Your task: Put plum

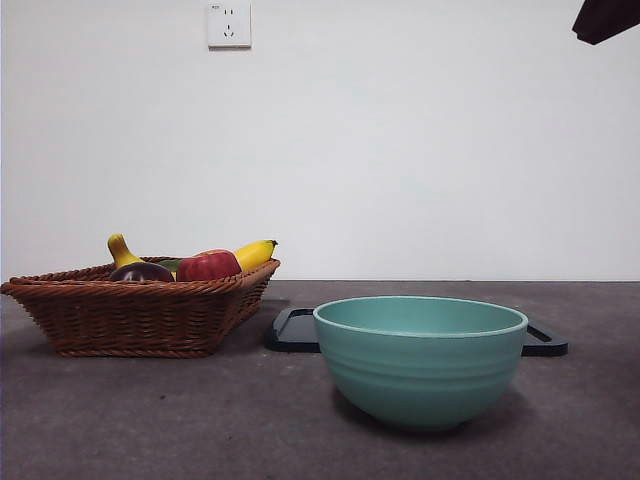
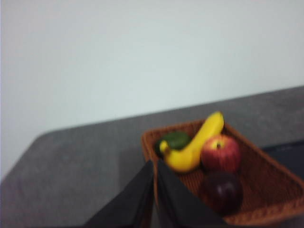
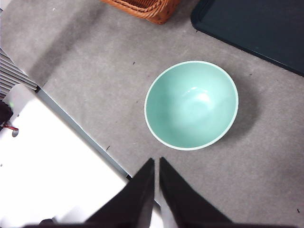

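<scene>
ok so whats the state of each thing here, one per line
plum: in the basket, untouched
basket: upright, holds the fruit
apple: in the basket, beside the plum
banana: lying in the basket
bowl: upright, empty
tray: flat behind the bowl
left end effector: shut, short of the basket
right end effector: shut, holding nothing

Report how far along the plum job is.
Nothing looks done yet: the plum lies in the wicker basket beside the red apple and banana. Nothing is in hand; the left hand is shut short of the basket, and the right hand is shut high up to the right of the empty teal bowl. Grasping and placing remain.
</scene>
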Robot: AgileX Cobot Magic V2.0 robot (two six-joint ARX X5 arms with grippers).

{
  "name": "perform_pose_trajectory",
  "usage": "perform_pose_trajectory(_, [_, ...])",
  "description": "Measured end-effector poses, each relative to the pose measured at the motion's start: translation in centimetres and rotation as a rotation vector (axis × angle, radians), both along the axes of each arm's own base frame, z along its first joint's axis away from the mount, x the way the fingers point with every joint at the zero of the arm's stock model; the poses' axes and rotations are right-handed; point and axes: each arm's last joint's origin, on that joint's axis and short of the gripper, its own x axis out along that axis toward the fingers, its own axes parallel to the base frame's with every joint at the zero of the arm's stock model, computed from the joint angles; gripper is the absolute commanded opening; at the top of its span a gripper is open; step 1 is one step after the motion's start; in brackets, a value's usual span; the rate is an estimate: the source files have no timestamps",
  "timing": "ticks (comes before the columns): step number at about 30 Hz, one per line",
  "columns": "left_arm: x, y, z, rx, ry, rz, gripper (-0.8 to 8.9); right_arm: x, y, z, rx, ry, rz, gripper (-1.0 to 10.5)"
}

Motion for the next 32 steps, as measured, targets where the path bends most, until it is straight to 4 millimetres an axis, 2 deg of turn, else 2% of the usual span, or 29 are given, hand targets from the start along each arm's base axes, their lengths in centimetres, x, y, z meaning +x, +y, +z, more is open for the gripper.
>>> perform_pose_trajectory(4, [0.1, 0.1, -1.8, -0.015, 0.057, 0.018, 0.09, 0.0, 0.0, 0.0, 0.000, 0.000, 0.000, 0.0])
perform_pose_trajectory(15, [0.3, 0.2, -4.4, -0.033, 0.140, 0.053, 0.09, 0.0, 0.0, 0.0, 0.000, 0.000, 0.000, 0.0])
perform_pose_trajectory(22, [0.3, 0.2, -5.1, -0.033, 0.194, 0.054, 0.09, 0.0, 0.0, 0.0, 0.000, 0.000, 0.000, 0.0])
perform_pose_trajectory(32, [0.3, 0.2, -5.2, -0.058, 0.199, 0.059, 0.09, 0.0, 0.0, 0.0, 0.000, -0.001, 0.000, 0.0])
